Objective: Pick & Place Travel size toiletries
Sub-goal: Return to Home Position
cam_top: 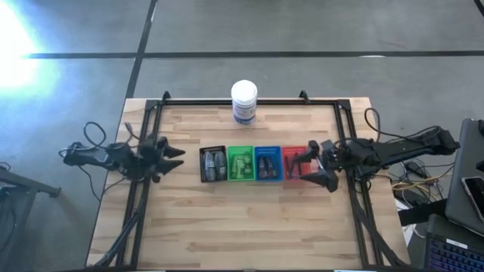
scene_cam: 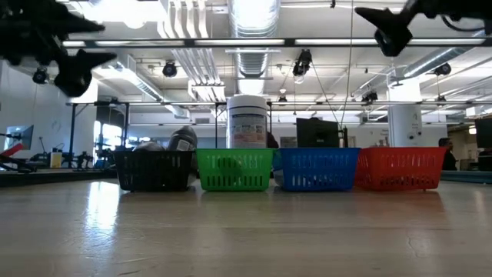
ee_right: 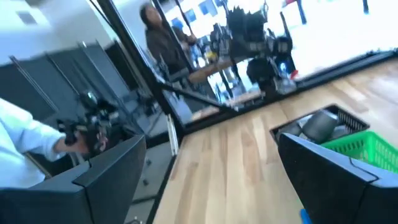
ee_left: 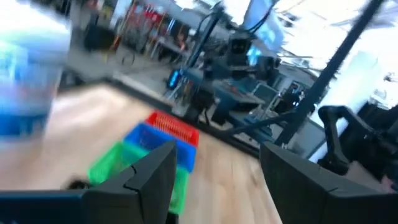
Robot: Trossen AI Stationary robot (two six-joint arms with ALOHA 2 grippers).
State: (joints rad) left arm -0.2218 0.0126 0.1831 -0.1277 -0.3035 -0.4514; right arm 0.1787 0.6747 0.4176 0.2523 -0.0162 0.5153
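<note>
The left gripper (cam_top: pixel 175 159) is part open with nothing in it, up over the left side of the table (cam_top: pixel 249 219). The right gripper (cam_top: pixel 308 171) is spread and empty too, high by the red bin (cam_top: pixel 291 149). The toiletries (cam_top: pixel 240 165) all seem to lie in the row of bins (cam_top: pixel 268 149), though the red bin is partly hidden. They look small, light and smooth, so they could slip. A grab across the middle would be best.
</note>
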